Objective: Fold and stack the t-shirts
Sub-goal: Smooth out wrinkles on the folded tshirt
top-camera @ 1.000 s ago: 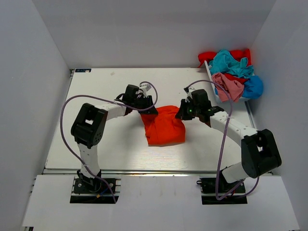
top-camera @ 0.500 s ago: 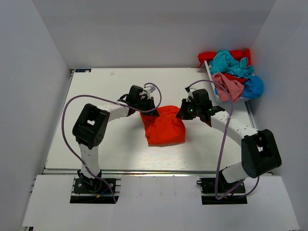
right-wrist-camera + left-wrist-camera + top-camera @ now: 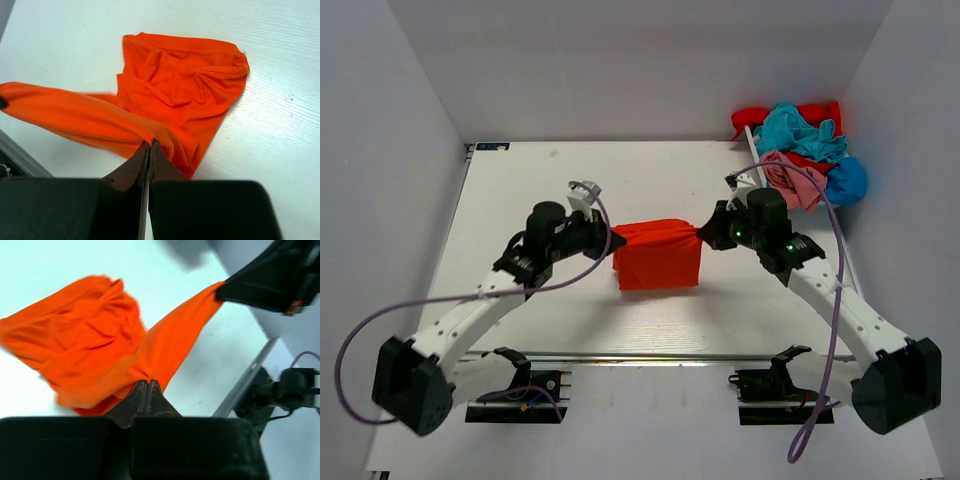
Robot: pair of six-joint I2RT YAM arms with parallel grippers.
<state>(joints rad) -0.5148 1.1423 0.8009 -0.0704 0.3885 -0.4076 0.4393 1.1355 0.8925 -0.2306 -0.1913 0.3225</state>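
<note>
An orange-red t-shirt [image 3: 657, 255] hangs stretched between my two grippers above the middle of the table [image 3: 520, 190]. My left gripper [image 3: 608, 240] is shut on its left top corner, seen in the left wrist view [image 3: 146, 382] with cloth [image 3: 90, 350] pinched at the tips. On the right top corner my right gripper [image 3: 703, 236] is shut too, its tips [image 3: 149, 143] biting the cloth [image 3: 180, 85]. The lower part of the shirt drapes onto the table. More t-shirts, teal [image 3: 798, 131], pink [image 3: 794, 180], red [image 3: 752, 118] and blue [image 3: 847, 180], lie heaped at the back right.
The heap of shirts sits in a white bin [image 3: 757, 150] at the table's back right corner. White walls [image 3: 400, 150] enclose the table on three sides. A metal rail [image 3: 640, 354] runs along the near edge.
Both arms have risen and moved slightly apart, lifting the orange-red shirt's far edge and stretching it taut. The left gripper closed on the cloth during this second.
</note>
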